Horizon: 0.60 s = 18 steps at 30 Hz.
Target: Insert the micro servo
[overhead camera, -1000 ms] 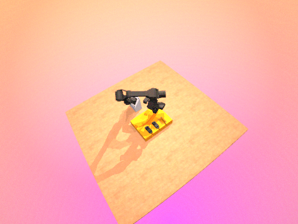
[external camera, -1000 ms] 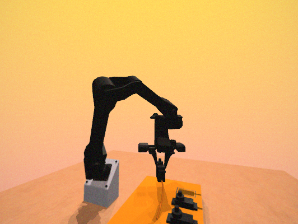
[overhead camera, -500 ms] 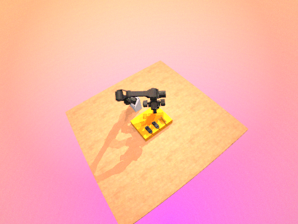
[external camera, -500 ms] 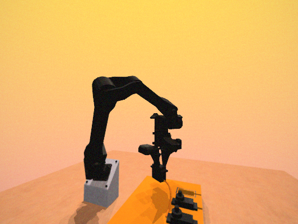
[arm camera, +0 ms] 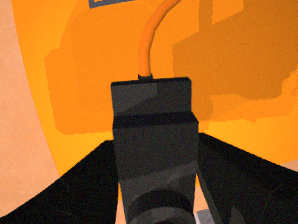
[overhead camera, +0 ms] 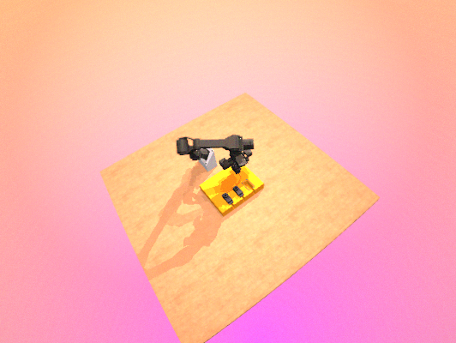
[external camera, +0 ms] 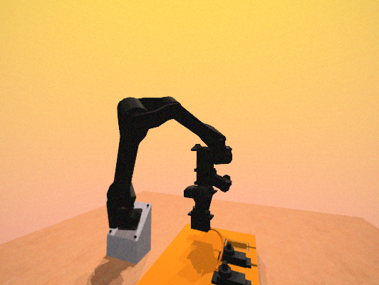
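My gripper (overhead camera: pixel 237 168) (external camera: pixel 200 216) (arm camera: pixel 154 147) is shut on the loose black micro servo (external camera: pixel 201 225) (arm camera: pixel 151 102) and holds it above the yellow-orange deck (overhead camera: pixel 208 187) (external camera: pixel 169 258) (arm camera: pixel 35 55). In the wrist view the servo's round output end faces up toward the camera. Its orange cable (external camera: pixel 222 243) (arm camera: pixel 145 50) leaves the far end and curves; in the exterior view it hangs down toward the deck. The marked empty pocket (overhead camera: pixel 249 185) (external camera: pixel 239 245) is beyond the servo, off to one side; only a grey corner of its outline (arm camera: pixel 111 3) shows in the wrist view.
Two black servos (overhead camera: pixel 227 198) (overhead camera: pixel 238 191) (external camera: pixel 235 257) (external camera: pixel 231 277) sit in the deck beside the empty pocket. The arm's grey base block (overhead camera: pixel 208 163) (external camera: pixel 130 246) stands near the deck. The wooden table (overhead camera: pixel 274 249) surrounds both.
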Each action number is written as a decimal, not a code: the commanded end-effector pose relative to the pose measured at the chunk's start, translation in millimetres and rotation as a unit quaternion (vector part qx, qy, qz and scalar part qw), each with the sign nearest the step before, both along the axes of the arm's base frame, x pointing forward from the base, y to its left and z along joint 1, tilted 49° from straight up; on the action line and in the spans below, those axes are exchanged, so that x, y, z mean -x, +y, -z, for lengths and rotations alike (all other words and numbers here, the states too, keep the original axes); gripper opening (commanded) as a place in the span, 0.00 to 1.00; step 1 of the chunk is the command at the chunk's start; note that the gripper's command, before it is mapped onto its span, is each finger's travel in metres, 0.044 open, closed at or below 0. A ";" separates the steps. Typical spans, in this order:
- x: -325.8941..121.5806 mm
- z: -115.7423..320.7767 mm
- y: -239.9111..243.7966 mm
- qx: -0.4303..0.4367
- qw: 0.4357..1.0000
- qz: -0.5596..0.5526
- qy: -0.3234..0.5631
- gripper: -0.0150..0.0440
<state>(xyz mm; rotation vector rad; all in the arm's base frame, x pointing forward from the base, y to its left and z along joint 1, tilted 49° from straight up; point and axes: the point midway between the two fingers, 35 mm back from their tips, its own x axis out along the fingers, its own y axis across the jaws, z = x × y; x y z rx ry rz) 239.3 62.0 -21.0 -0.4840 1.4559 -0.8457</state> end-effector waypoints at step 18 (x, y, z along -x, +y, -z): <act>-48.6 -1.5 -4.3 -0.008 0.999 -0.035 0.035 0.25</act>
